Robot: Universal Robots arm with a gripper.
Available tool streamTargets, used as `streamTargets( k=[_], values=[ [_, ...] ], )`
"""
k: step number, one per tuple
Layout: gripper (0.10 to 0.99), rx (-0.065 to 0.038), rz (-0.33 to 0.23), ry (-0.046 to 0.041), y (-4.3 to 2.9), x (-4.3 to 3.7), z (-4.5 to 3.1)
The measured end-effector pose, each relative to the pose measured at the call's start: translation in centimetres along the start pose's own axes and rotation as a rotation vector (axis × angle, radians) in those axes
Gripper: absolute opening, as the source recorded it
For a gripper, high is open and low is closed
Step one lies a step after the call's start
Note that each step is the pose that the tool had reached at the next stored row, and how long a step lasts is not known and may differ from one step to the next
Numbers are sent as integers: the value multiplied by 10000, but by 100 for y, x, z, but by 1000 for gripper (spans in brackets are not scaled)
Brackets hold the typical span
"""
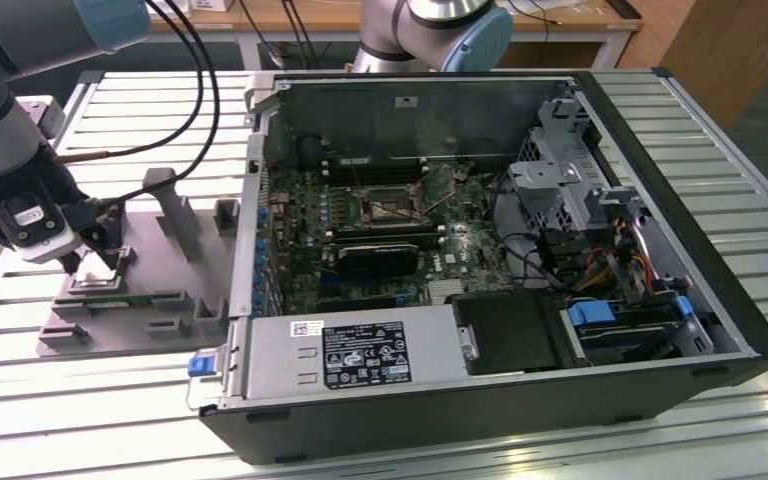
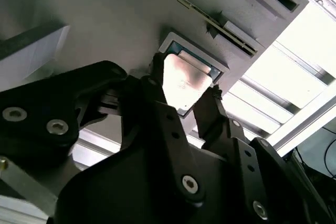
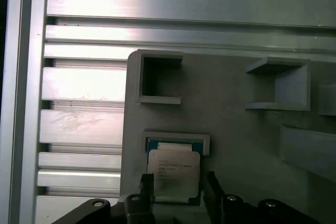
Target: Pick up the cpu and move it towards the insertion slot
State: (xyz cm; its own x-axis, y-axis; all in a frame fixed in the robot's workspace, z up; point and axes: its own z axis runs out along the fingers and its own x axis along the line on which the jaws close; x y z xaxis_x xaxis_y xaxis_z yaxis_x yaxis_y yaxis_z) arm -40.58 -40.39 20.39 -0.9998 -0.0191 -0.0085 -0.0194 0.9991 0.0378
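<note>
cpu [image 3: 173, 174] sits in its pocket on the grey holder [image 1: 157, 290], at the exterior view's left, well apart from the insertion slot [image 1: 387, 207] on the board inside the computer case [image 1: 491, 400]. Gripper [image 2: 185, 77] is narrowed to chip width. Fingers [image 2: 152, 98] look pressed on two opposite edges, so it seems gripped, not yet clear of the pocket. My read: light, stiff, thin, with a slick metal lid and a fragile underside. Edge hold is right; keep it level, low force. Holder rests on the slatted table [image 1: 131, 110].
</note>
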Motion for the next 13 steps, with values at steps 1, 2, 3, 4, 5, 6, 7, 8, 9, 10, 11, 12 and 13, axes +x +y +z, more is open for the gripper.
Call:
streamTargets(
  k=[1, 2, 3, 4, 5, 6, 7, 8, 9, 10, 11, 12, 13],
  values=[
    [525, 0, -1, 0, 0, 0, 0],
    [584, 0, 0, -1, 0, 0, 1],
    [584, 0, 0, 0, 0, 0, 1],
    [643, 0, -1, 0, 0, 0, 1],
    [702, 0, -1, 0, 0, 0, 1],
    [702, 0, 0, 0, 0, 0, 2],
    [702, 0, 0, 0, 0, 0, 2],
    [765, 0, 0, 0, 0, 0, 2],
    [765, 0, 0, -6, 0, 1, 4],
    [765, 0, -1, -52, 0, 10, 8],
    [765, 4, -6, -157, 0, 29, 11],
    [765, 6, -9, -253, 1, 47, 16],
    [765, 7, -11, -336, 1, 64, 23]
  ],
)
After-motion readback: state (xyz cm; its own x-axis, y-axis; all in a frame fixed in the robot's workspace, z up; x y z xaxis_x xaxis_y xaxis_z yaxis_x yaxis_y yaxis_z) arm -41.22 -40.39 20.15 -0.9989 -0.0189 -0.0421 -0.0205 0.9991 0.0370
